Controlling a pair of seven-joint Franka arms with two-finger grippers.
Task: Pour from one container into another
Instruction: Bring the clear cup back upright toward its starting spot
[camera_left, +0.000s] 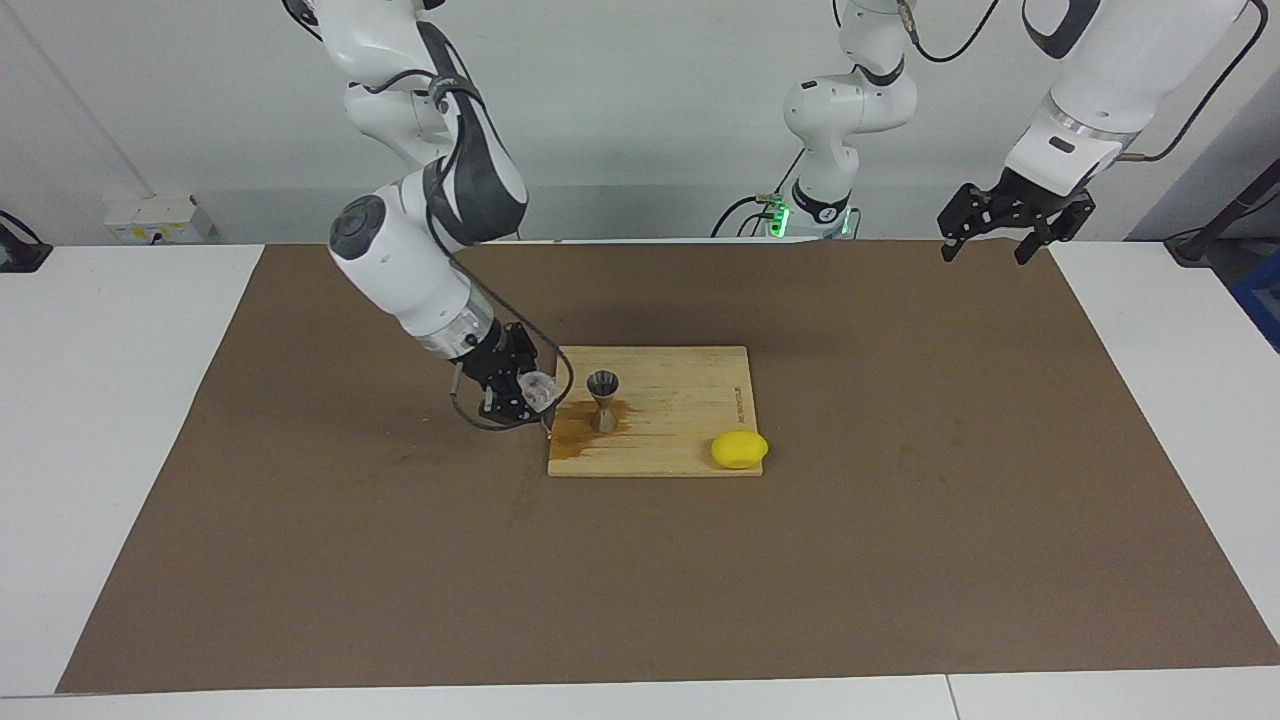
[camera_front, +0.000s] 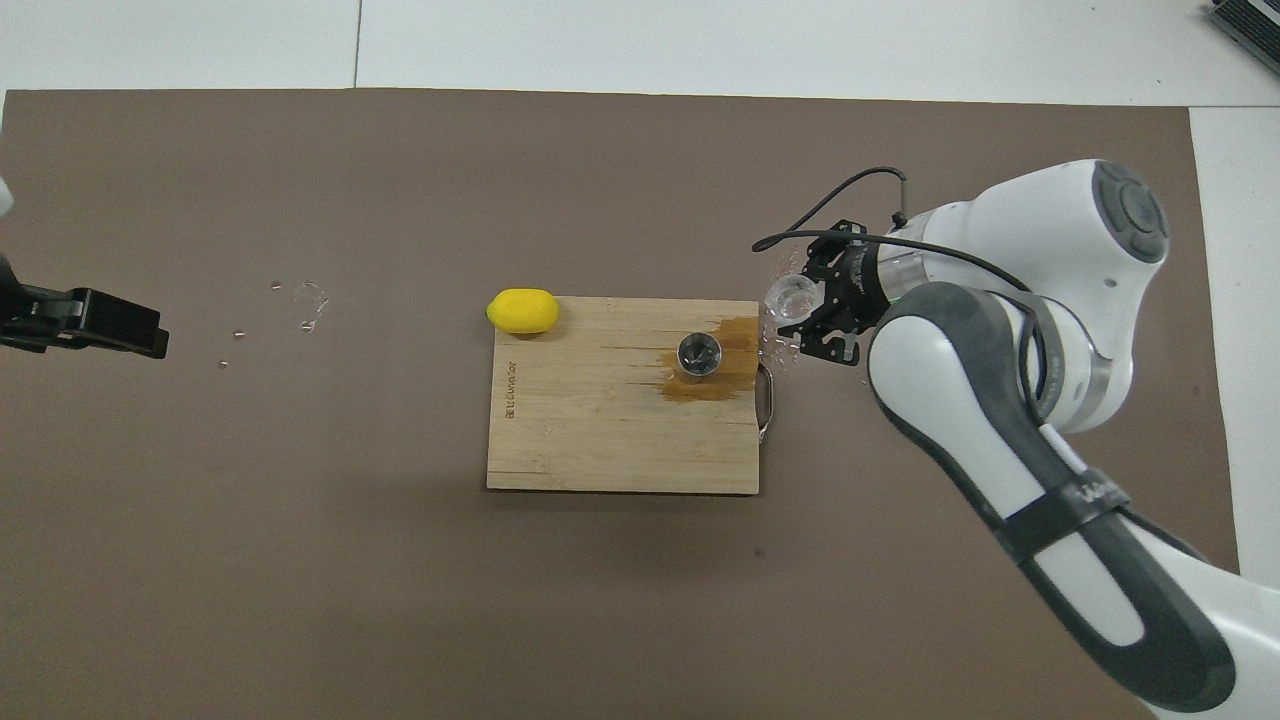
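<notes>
Now right pincer (camera_left: 522, 392) grips glass cup (camera_left: 538, 387) beside board edge (camera_left: 552, 420).

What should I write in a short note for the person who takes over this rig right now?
Right gripper: shut on the small clear glass cup, tilted beside the wooden cutting board, near the steel hourglass jigger.
Left gripper: open, waiting over the brown mat's edge.
The jigger stands upright on the board; a wet brown stain surrounds it. A yellow lemon lies at the board's corner.
Done: pouring, apparently, with spillage. Left: set the cup down.
</notes>
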